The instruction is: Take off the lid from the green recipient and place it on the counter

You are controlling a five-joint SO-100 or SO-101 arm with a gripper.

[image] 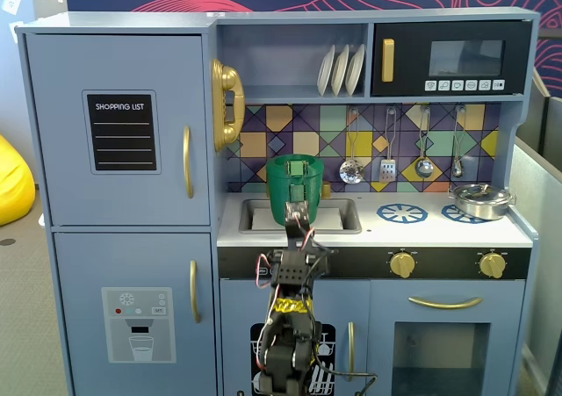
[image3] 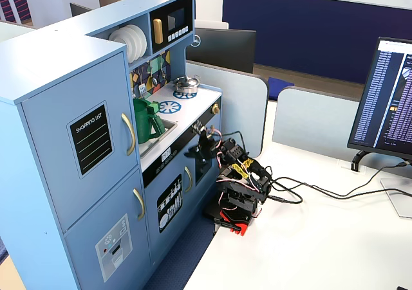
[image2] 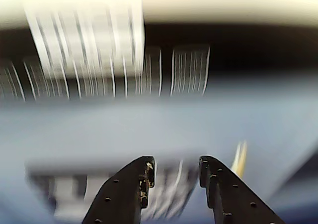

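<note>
Behind the arm stands a pale blue toy kitchen, set against the edge of a white table that carries a monitor near its far right corner. Low in front of the kitchen's drawer face, the claw (image2: 174,177) shows in the wrist view with its two black fingers a moderate gap apart and nothing between them; that view is smeared with motion. In a fixed view the claw (image: 299,225) reaches up toward the front edge of the counter (image: 430,229), short of the green recipient (image: 295,188).

Judging from this, the approach is under way and no grasp is made. The green recipient (image3: 147,120) stands in the sink recess at the counter's left end. Its lid (image: 295,159) seems to sit on top, though the knob is hard to make out. The next move calls for raising the claw above the rim, centring over the lid, and closing on its knob before lifting.

Readable writing: "SHOPPING LIST" on a black panel (image: 122,132) on the tall left door. A small silver pot (image: 481,199) sits on the right burner.
</note>
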